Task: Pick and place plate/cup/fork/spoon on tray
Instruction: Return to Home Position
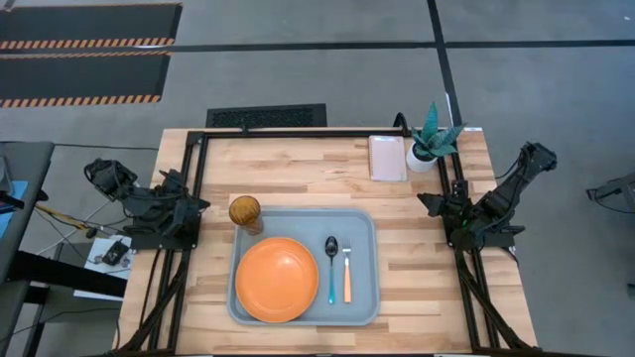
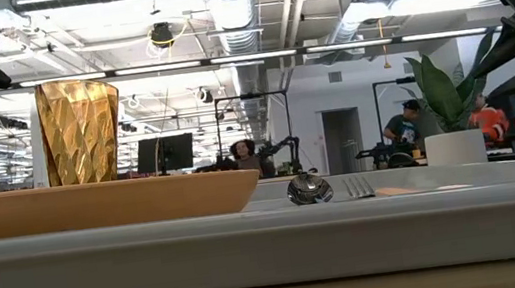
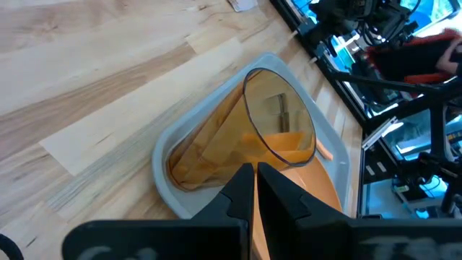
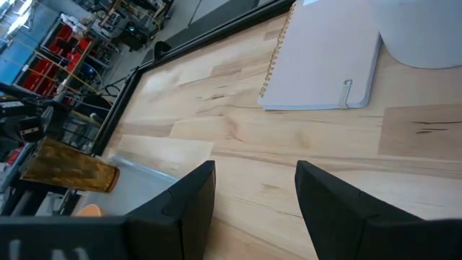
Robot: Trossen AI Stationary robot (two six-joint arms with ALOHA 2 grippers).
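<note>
The grey-blue tray [image 1: 369,297] lies at the table's middle, near the front edge. On it lie the orange plate [image 1: 276,280], the teal-handled spoon [image 1: 331,268] and the orange-handled fork [image 1: 346,276]. The amber cup [image 1: 245,212] stands upright in the tray's far left corner, as the left wrist view [image 3: 216,137] also shows. My left gripper [image 3: 255,170] is shut and empty at the table's left edge [image 1: 203,205], a little to the left of the cup. My right gripper [image 4: 254,170] is open and empty at the table's right edge [image 1: 425,203].
A small white rectangular notepad [image 1: 387,157] and a white pot with a green plant [image 1: 429,147] stand at the table's far right. Bare wood lies between the tray and both arms. People show in the room behind [image 2: 406,123].
</note>
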